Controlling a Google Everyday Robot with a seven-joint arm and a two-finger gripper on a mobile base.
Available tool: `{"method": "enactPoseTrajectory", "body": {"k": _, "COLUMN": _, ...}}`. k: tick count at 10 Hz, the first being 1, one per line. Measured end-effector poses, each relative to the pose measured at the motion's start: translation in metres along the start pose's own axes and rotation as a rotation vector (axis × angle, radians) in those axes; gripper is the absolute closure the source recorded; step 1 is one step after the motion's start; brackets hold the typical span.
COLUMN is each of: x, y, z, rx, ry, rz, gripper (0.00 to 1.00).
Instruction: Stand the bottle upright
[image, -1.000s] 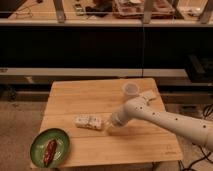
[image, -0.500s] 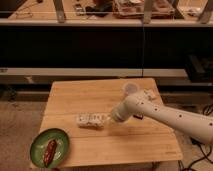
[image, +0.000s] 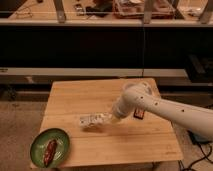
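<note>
The bottle (image: 93, 120) is held in the air over the middle of the wooden table (image: 75, 97). It is clear with a pale label, and its long axis runs left to right. My gripper (image: 113, 118) is raised over the table at the end of the white arm (image: 165, 109), which reaches in from the right. The gripper is shut on the bottle's right end.
A green plate (image: 50, 147) holding a reddish-brown item sits at the table's front left corner. A small dark object (image: 140, 113) lies just in front of the arm. Dark shelving (image: 100, 45) runs along the back beyond the table's far edge.
The arm has risen, with the gripper still at the bottle's right end. The bottle has been lifted and has moved a little to the right.
</note>
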Motion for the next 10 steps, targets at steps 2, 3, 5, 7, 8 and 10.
{"method": "enactPoseTrajectory", "body": {"k": 2, "x": 0.004, "y": 0.001, "z": -0.018, "rx": 0.001, "ry": -0.022, "rz": -0.040, "gripper": 0.76}}
{"method": "enactPoseTrajectory", "body": {"k": 3, "x": 0.006, "y": 0.002, "z": -0.024, "rx": 0.002, "ry": -0.029, "rz": -0.054, "gripper": 0.76}}
{"method": "enactPoseTrajectory", "body": {"k": 5, "x": 0.008, "y": 0.002, "z": -0.031, "rx": 0.005, "ry": -0.041, "rz": -0.069, "gripper": 0.76}}
{"method": "enactPoseTrajectory", "body": {"k": 7, "x": 0.007, "y": 0.001, "z": -0.033, "rx": 0.009, "ry": -0.059, "rz": -0.079, "gripper": 0.76}}
{"method": "enactPoseTrajectory", "body": {"k": 8, "x": 0.006, "y": 0.002, "z": -0.033, "rx": 0.011, "ry": -0.069, "rz": -0.085, "gripper": 0.76}}
{"method": "enactPoseTrajectory", "body": {"k": 10, "x": 0.003, "y": 0.003, "z": -0.034, "rx": 0.012, "ry": -0.098, "rz": -0.089, "gripper": 0.76}}
